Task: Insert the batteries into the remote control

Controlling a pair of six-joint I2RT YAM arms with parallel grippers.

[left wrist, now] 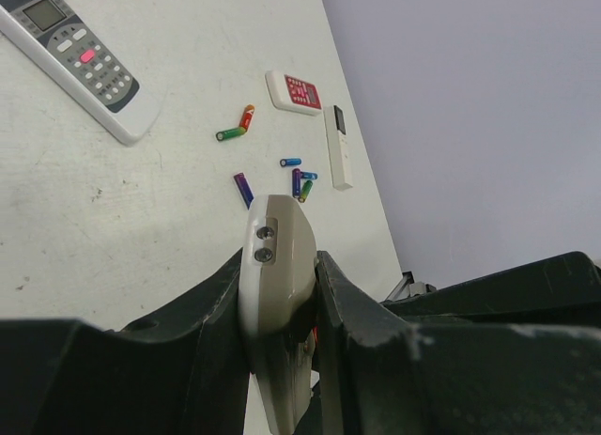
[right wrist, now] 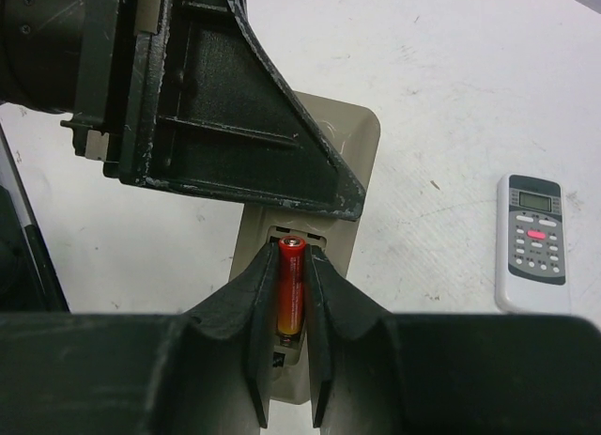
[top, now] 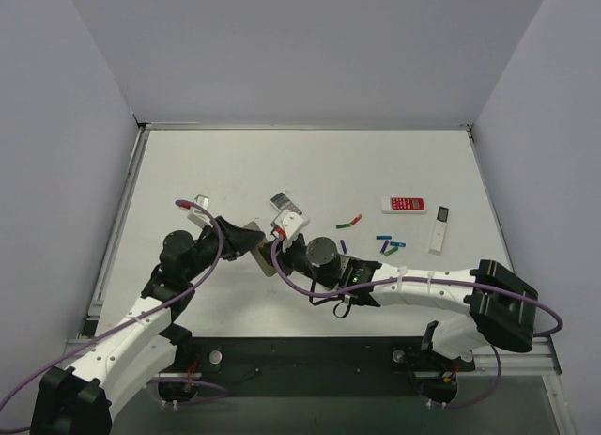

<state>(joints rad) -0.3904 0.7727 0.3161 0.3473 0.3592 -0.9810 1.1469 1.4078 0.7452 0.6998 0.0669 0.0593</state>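
The step in hand looks like seating the first cell; the left gripper [left wrist: 277, 266] is clamped on the edges of the remote control [left wrist: 276, 236], which stands between its fingers with the tan-grey back turned toward the right arm, lifted off the desk [top: 282, 163]; the right gripper [right wrist: 291, 256] is closed on a red-orange battery [right wrist: 290, 294], held lengthwise between its fingers; just ahead of its tips lies the open compartment [right wrist: 299, 233] in the remote's back, and the battery's front end sits at its mouth, whether touching I cannot tell; the other batteries [left wrist: 243, 188] lie loose on the desk, well beyond the left gripper's tips; the next move, I judge, calls for pressing the battery flat into its slot, then letting go without dragging it out.
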